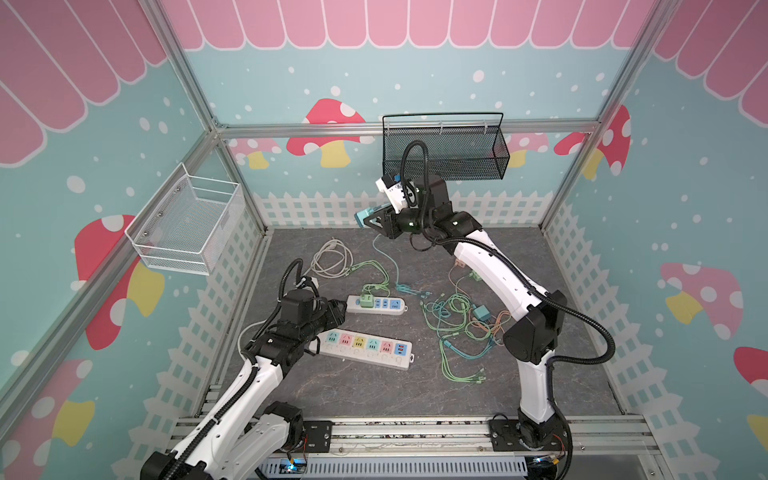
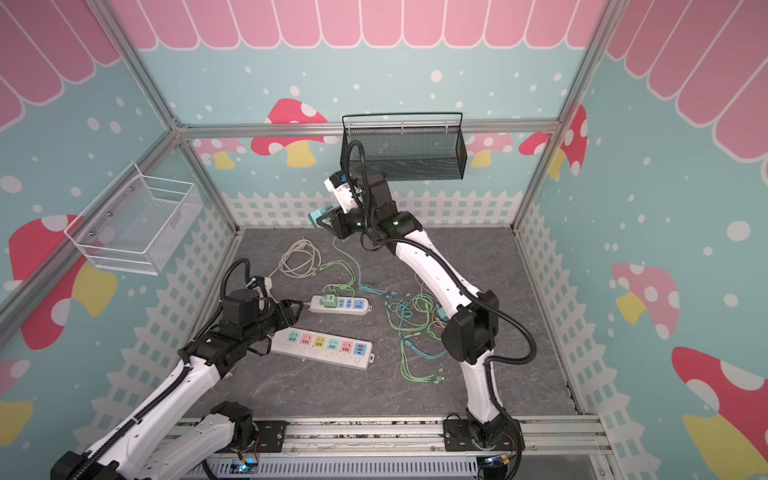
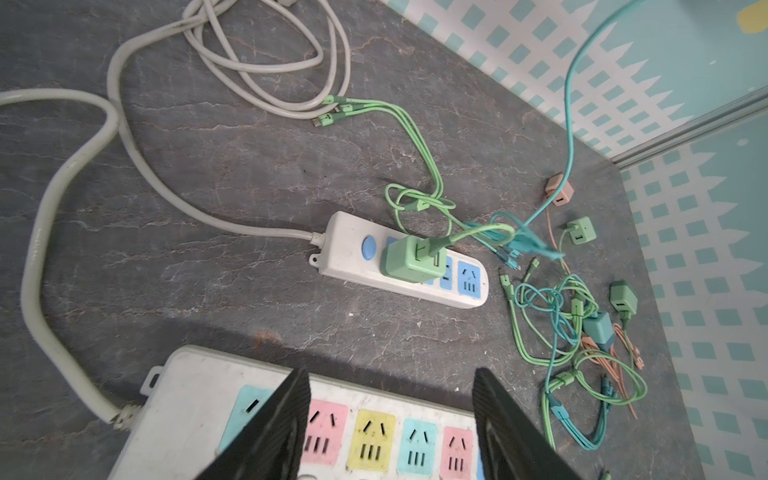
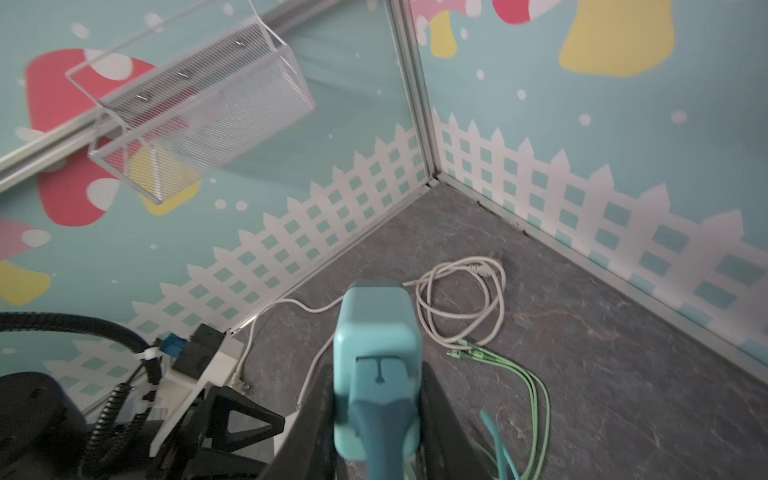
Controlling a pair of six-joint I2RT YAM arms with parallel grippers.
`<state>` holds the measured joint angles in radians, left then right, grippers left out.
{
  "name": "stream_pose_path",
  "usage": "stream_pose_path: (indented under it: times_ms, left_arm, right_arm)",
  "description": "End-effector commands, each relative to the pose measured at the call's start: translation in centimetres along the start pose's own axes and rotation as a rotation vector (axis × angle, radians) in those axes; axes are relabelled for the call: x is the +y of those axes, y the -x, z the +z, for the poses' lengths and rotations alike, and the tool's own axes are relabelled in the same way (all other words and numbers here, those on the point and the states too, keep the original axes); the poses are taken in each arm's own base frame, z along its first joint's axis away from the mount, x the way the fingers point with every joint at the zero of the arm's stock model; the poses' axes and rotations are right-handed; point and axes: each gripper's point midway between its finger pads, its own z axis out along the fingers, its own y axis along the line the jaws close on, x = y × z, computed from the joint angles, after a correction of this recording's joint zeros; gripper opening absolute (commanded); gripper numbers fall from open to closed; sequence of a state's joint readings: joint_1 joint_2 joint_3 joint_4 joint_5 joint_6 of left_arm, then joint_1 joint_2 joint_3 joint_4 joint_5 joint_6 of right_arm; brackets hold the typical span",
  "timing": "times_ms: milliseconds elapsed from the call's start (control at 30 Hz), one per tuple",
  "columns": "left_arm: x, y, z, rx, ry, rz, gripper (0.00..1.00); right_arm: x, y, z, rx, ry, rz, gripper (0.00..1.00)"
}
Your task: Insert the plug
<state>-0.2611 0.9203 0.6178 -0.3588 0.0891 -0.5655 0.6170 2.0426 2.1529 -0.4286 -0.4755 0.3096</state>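
One high right arm [image 1: 486,257], plug [image 1: 362,217] in fingers [image 4: 446,432]

Prongs of the teal plug [image 4: 376,332] hidden, probably on its far face.

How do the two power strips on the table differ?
The short power strip has blue sockets and a green charger plugged in; the long power strip has multicoloured sockets, all empty. The short one lies farther back. Both are white.

Left arm [image 1: 257,376] low, jaws parted; right arm [image 1: 486,266] raised, jaws clamped
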Motion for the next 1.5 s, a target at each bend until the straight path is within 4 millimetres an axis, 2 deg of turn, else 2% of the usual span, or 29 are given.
stream_pose_path:
  times_ms: [0,200,367,433,500,600,667,700,833,900,1000,1067,1133,1300,1400,1467]
  left_arm:
    - [1.6,-0.2,1.1,0.025,0.075,-0.02,0.62]
    - [3.3,0.0,3.9,0.088,0.144,-0.057,0.57]
    - [3.4,0.1,6.5,0.138,0.108,-0.081,0.53]
    - [3.1,0.3,7.1,0.151,0.094,-0.075,0.52]
    - [2.9,0.5,7.5,0.157,0.087,-0.073,0.51]
    - [3.0,0.6,7.8,0.157,0.092,-0.076,0.5]
    - [3.1,0.5,7.9,0.16,0.095,-0.081,0.5]
    - [3.1,0.4,7.9,0.161,0.096,-0.084,0.5]
    - [3.3,0.2,8.1,0.167,0.103,-0.094,0.5]
    - [3.3,0.0,8.3,0.173,0.099,-0.1,0.5]
    - [3.4,-0.2,8.5,0.183,0.096,-0.109,0.5]
    - [3.3,-0.3,8.7,0.186,0.094,-0.115,0.5]
    - [3.3,-0.4,8.9,0.192,0.087,-0.119,0.5]
    - [3.2,-0.3,9.6,0.201,0.084,-0.119,0.5]
    - [3.5,-0.2,10.0,0.209,0.103,-0.116,0.5]
    - [3.7,-0.1,10.3,0.212,0.117,-0.113,0.5]
  right_arm:
    - [-2.5,-2.5,0.1,0.054,-0.131,0.045,0.07]
    - [-4.3,-7.9,0.6,0.172,-0.189,0.112,0.0]
    - [-5.3,-10.3,0.2,0.234,-0.244,0.095,0.0]
    - [-6.7,-10.1,-0.4,0.244,-0.305,0.063,0.0]
    - [-8.2,-8.8,-1.1,0.227,-0.333,0.048,0.0]
    - [-9.6,-4.9,-1.7,0.148,-0.334,0.021,0.0]
    - [-10.0,-2.1,-1.9,0.099,-0.345,-0.016,0.0]
    - [-10.0,0.0,-2.3,0.059,-0.353,-0.05,0.0]
    - [-9.5,5.6,-3.5,-0.079,-0.384,-0.138,0.0]
    - [-9.5,7.3,-4.2,-0.133,-0.408,-0.163,0.0]
    - [-9.8,7.8,-4.3,-0.157,-0.418,-0.173,0.0]
    - [-9.9,6.6,-3.3,-0.13,-0.389,-0.16,0.0]
    - [-9.9,4.6,-2.0,-0.084,-0.343,-0.127,0.0]
    - [-9.6,-1.9,1.5,0.057,-0.242,-0.019,0.0]
    - [-8.9,-4.7,2.5,0.119,-0.225,0.021,0.0]
    - [-8.2,-5.8,2.5,0.144,-0.22,0.052,0.0]
